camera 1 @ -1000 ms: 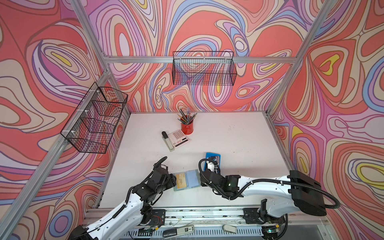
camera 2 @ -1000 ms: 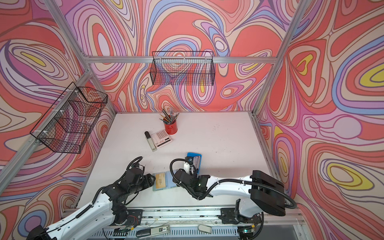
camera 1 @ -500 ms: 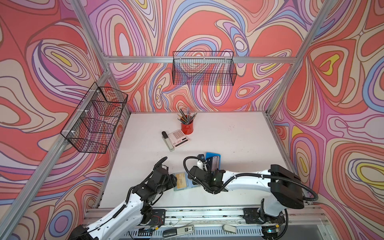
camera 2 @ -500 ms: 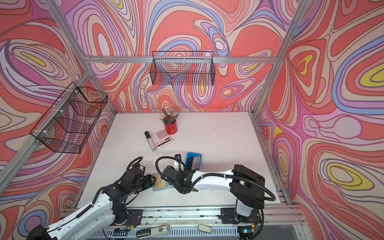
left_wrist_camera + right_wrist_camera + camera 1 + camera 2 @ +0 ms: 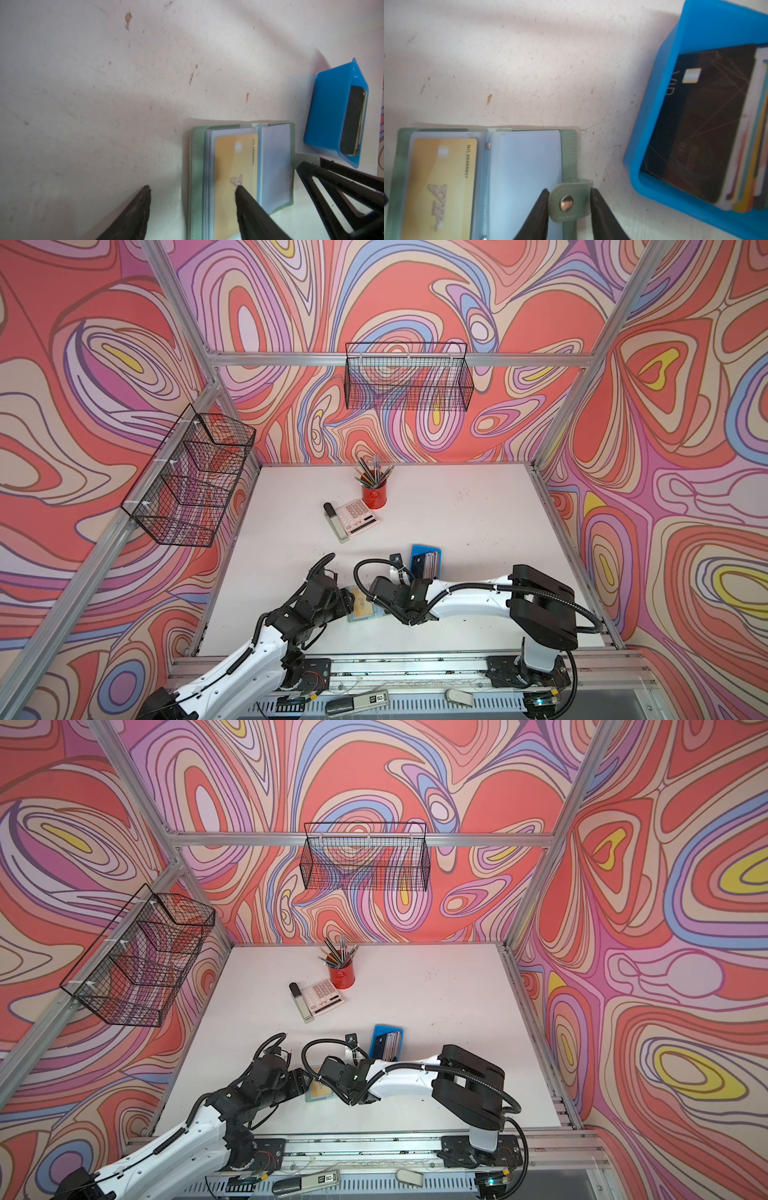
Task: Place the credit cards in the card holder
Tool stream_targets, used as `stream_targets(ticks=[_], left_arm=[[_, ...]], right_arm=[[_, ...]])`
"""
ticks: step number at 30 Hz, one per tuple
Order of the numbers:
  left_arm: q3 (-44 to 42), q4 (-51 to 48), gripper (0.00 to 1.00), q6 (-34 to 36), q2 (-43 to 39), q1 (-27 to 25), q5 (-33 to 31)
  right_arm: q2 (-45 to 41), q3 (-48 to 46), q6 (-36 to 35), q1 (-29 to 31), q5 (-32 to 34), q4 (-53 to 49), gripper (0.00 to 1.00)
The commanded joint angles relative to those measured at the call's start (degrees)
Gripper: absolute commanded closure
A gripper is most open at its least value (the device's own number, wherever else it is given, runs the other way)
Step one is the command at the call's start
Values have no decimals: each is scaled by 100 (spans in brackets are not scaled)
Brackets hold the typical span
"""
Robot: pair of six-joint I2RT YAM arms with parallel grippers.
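Scene: two robot arms meet near the front edge of a white table [image 5: 457, 522].
Card holder: the green card holder [image 5: 569, 149] lies open and flat on the table between the two grippers, seen in both top views [image 5: 365, 608] [image 5: 320, 1090].
Gold card: a gold card [image 5: 442, 182] sits in a clear sleeve on one page; the facing page shows plain pale blue.
Left gripper: on the left gripper [image 5: 192, 187] the jaws stand wide apart. One fingertip [image 5: 239, 188] rests on the sleeve over the gold card, and the other is beside the holder's cover.
Right gripper: the right gripper [image 5: 569, 192] has its jaws drawn in on the snap tab [image 5: 571, 204], a finger against each side.
Credit cards: the remaining credit cards [image 5: 699, 124] stand stacked in the blue tray [image 5: 660, 104], a dark card foremost. The tray sits just beside the holder.
Background: a red pencil cup [image 5: 373, 497] and a calculator [image 5: 356, 515] sit close together, mid-table.
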Motion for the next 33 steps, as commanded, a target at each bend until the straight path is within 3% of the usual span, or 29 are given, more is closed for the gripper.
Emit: stream_targets(ticks=[1,16,25,33], left_arm=[[-67,96,33,31,30,36,36],[-122,148,34,5,-3,36,99],[-136,140,34,0,-58,36,123],[-122,139,34,12,-68,36,127]], right_arm=[[15,133,59,31,222,-153,66],[8,227,77,27,421,-280,66],[-38,233,115,31,469,-332,81],[-85,238,111,28,507,-329,78]])
